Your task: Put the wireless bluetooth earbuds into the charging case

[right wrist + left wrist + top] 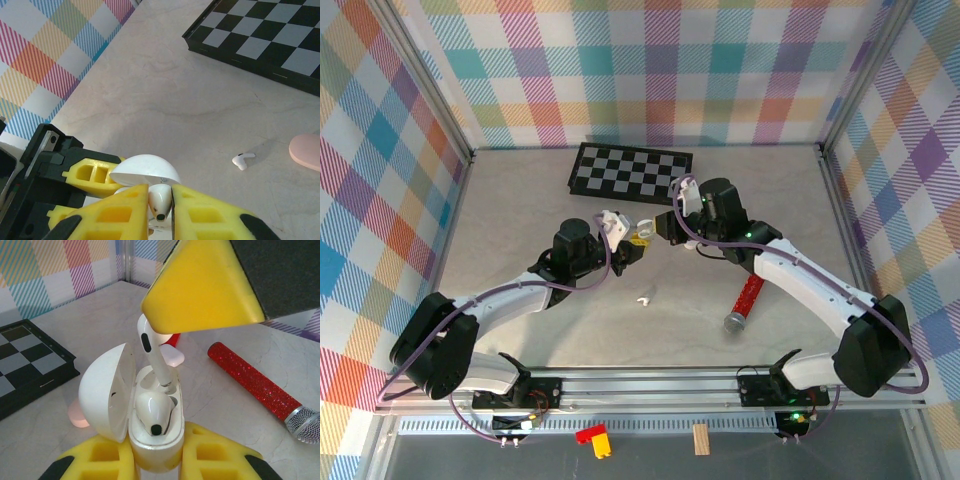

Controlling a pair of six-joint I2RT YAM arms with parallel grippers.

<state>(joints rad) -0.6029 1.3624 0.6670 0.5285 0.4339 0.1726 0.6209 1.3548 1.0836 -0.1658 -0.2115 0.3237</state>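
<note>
One white pebble-shaped plastic charging case [156,450] is where everything meets, held near the middle of the pale marble-look table [520,200]. Starting on the left, the left gripper [156,465] is clamped tight on the case's base between its yellow foam-like pads [100,460]. The lid [106,390] is hinged open and leans to the left. A small white plastic bud with a short stem, the seated earbud [152,412], lies fully down in the near well with its rounded head up and a dark dot showing. Next along, a matching white bud, the held earbud [155,357], stands almost upright over the far well. Its stem points down, with the tip at or just inside the well's mouth; I cannot tell how deep. Its long axis runs close to vertical with a slight lean, so what is left looks like a short push straight down along the stem. The right gripper [160,212] is pinched closed on that bud's head from above, which makes the right arm the one to finish the insertion. A third white bud, the loose earbud [643,298], lies on its side on the table nearer the arm bases, well apart from both claws. A red glitter microphone [746,300] lies farther right.
</note>
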